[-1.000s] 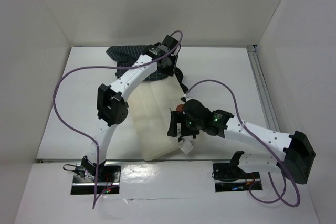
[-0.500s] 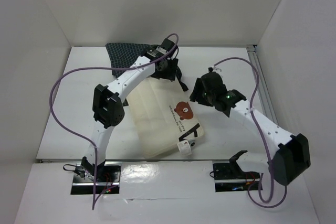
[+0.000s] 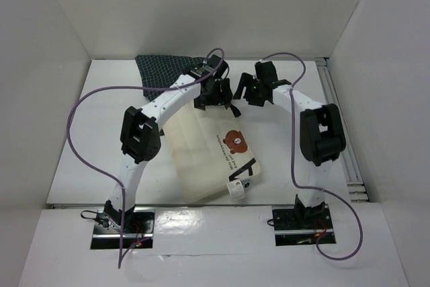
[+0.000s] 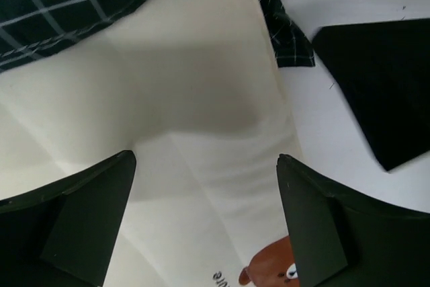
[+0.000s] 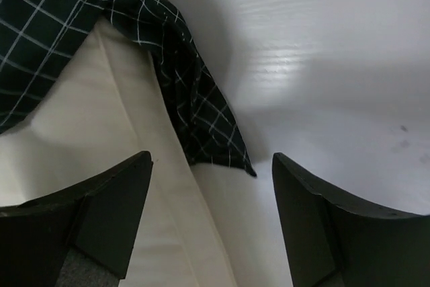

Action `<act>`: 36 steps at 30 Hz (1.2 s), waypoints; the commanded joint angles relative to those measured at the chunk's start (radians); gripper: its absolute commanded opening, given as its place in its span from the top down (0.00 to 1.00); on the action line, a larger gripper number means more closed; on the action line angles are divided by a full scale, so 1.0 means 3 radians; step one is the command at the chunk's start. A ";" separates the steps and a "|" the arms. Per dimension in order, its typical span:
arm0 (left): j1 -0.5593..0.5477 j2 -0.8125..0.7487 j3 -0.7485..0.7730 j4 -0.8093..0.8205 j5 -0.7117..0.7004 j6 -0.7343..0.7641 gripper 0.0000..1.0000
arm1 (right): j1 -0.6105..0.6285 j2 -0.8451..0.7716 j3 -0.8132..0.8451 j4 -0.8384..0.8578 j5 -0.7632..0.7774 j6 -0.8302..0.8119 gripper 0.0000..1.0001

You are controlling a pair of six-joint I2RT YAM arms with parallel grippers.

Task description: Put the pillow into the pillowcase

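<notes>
Two robot arms meet over a soft cream-white rectangular pillow (image 3: 198, 149) that lies slantwise across the middle of the white bench (image 3: 94, 132), its near end close to the near edge and its far end reaching toward the far edge. A dark navy pillowcase with a fine white grid check (image 3: 161, 70) is bunched along the far edge, left of centre, and the wrist views show its cloth lapping over the pillow's far end, with one pointed flap hanging off the pillow's right side onto the bench; whether any of the pillow sits inside the sack cannot be told. The left gripper (image 4: 205, 223) hovers above the pillow's far end with its jaws spread wide and nothing between them. The right gripper (image 5: 211, 216), just beside it toward the right edge, is likewise spread wide and empty, poised over the checked flap and the pillow's edge. A brown bear label with black lettering (image 3: 234, 142) faces up on the pillow's right side, and a small white tag (image 3: 238, 188) sticks out at its near right corner.
</notes>
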 commanded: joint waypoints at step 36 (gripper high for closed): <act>0.0240 -0.0436 -0.0551 0.0241 -0.0550 -0.0537 1.00 | 0.0544 -0.0986 -0.1042 -0.0061 -0.0446 -0.0307 1.00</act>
